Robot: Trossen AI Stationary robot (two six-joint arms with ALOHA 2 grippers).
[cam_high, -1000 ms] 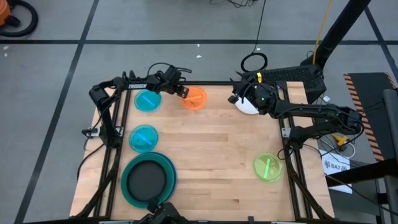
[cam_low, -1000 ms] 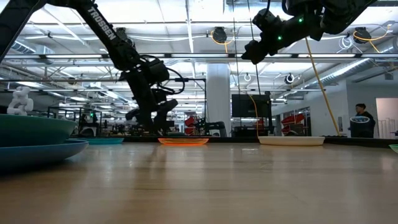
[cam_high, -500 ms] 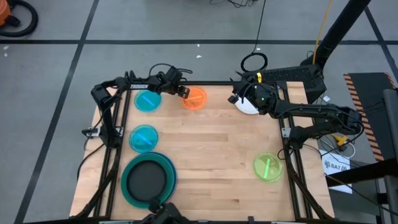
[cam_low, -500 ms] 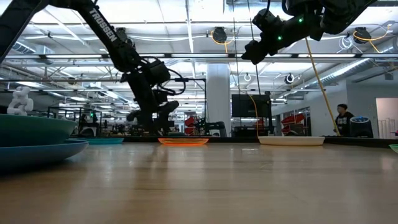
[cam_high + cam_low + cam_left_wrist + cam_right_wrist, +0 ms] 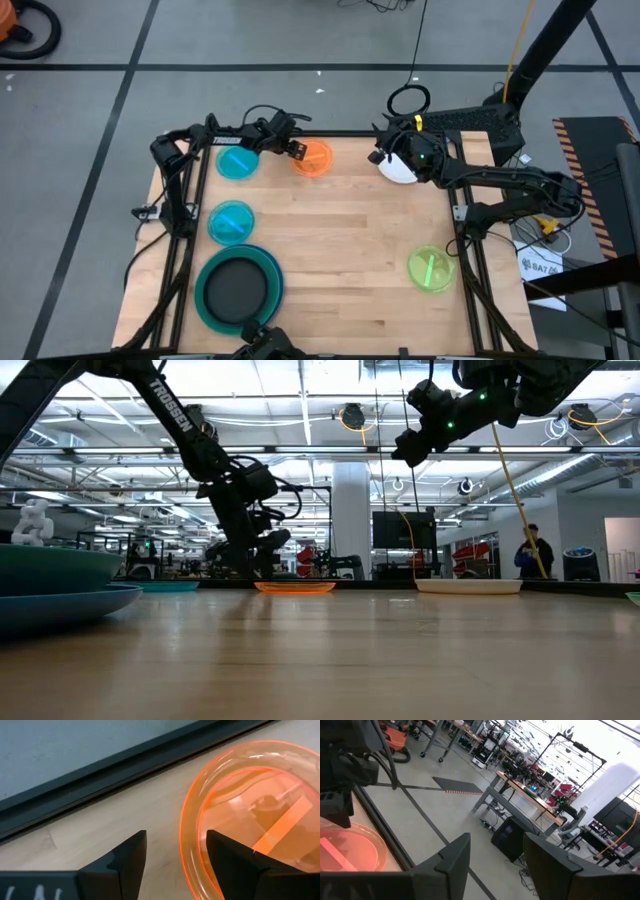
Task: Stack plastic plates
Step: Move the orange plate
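Observation:
The orange plate (image 5: 316, 160) (image 5: 295, 587) lies flat near the table's far edge. My left gripper (image 5: 296, 149) (image 5: 258, 555) hangs low at its left side, open. In the left wrist view (image 5: 176, 834) one finger stands over the plate's inside and one outside its rim (image 5: 189, 827); I cannot tell whether either touches it. My right gripper (image 5: 383, 152) (image 5: 405, 450) (image 5: 497, 837) is open, raised well above the white plate (image 5: 400, 172) (image 5: 468, 586). The black plate (image 5: 238, 290) sits inside the teal and blue plates (image 5: 268, 262) at the near left.
Two cyan plates (image 5: 237, 162) (image 5: 231, 222) lie along the table's left side and a lime green plate (image 5: 432, 268) lies near the right edge. Bare wood fills the table's middle (image 5: 340, 230). A person (image 5: 530, 552) stands far off in the room behind.
My left gripper has crept a little toward the orange plate, staying low and open. The person in the background has walked toward the left of the low view. The plates have not moved.

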